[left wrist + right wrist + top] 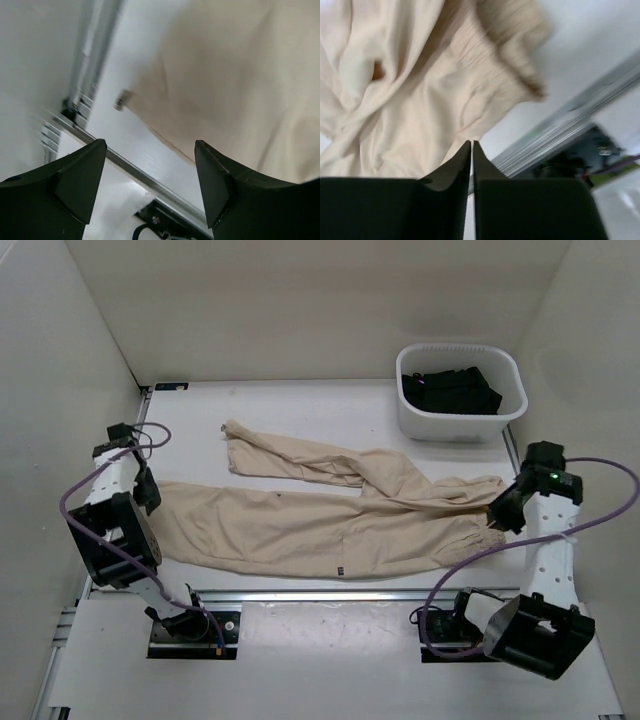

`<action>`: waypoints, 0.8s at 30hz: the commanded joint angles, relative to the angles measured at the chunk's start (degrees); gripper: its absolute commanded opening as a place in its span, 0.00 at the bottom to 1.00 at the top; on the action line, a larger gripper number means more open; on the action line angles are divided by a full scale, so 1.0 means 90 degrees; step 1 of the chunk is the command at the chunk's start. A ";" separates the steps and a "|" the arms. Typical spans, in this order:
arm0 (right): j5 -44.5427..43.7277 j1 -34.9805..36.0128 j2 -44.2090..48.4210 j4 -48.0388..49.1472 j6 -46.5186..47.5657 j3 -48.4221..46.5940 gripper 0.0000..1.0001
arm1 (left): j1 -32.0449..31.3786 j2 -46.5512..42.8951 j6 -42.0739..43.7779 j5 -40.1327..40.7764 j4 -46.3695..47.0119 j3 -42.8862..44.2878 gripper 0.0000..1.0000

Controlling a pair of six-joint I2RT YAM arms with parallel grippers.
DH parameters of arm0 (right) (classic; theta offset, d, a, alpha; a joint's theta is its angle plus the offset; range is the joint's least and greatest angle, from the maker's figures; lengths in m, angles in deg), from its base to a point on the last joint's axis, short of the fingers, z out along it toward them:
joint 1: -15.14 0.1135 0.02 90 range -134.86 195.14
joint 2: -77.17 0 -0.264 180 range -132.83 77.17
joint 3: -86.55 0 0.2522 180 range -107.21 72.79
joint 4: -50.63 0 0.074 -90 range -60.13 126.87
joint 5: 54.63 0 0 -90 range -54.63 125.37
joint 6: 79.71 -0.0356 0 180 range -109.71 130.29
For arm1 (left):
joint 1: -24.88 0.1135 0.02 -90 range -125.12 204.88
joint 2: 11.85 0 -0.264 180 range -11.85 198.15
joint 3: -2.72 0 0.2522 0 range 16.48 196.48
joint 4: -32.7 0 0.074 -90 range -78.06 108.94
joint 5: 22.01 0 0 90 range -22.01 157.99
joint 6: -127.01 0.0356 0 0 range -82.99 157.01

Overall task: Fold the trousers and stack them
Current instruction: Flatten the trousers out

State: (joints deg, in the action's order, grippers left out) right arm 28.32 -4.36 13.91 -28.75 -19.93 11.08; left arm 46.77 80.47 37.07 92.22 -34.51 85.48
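Note:
The beige trousers (300, 525) lie spread lengthwise across the middle of the table, with one leg angled toward the back left. My left gripper (150, 495) hovers at their left end. In the left wrist view it (150, 145) is open with nothing between its fingers, and the trousers' edge (240, 75) lies just beyond. My right gripper (497, 518) is at the trousers' right end. In the right wrist view it (472, 142) is shut with no cloth between the jaws, above gathered cloth (410, 90).
A white basket (450, 425) at the back right holds a black garment (450, 390). A metal rail (330, 595) runs along the table's near edge between the arm bases. White walls enclose the left, back and right sides.

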 commanded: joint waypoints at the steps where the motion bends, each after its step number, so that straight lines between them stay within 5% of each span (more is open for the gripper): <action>1: 0.0626 0.0905 -0.0235 0.0678 -0.0916 0.0888 0.04 | -0.0030 0.0328 -0.0006 -0.0241 0.0108 -0.0624 0.82; 6: 0.0491 0.1132 -0.1601 0.2182 -0.1466 0.1369 0.00 | 0.0028 0.0671 -0.0006 -0.0046 0.0606 -0.1093 0.81; 10: 0.0139 0.0763 -0.2413 0.1999 -0.1798 0.1369 0.00 | 0.0379 0.0749 -0.0006 0.0325 0.1046 -0.1629 0.81; 18: -0.0027 -0.0271 -0.1253 0.1941 -0.2678 0.3262 0.00 | 0.1083 0.0574 -0.0006 0.0539 0.1212 -0.2421 0.79; 24: -0.0486 -0.0782 -0.0452 0.1277 -0.2522 0.3079 0.05 | 0.1142 0.0027 -0.0006 0.0444 0.0511 -0.1935 0.88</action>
State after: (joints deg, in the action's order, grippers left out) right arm 30.05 -10.42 7.13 -12.71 -42.64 39.84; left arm 56.30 81.78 38.16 98.93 -29.00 67.01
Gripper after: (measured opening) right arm 0.039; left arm 0.852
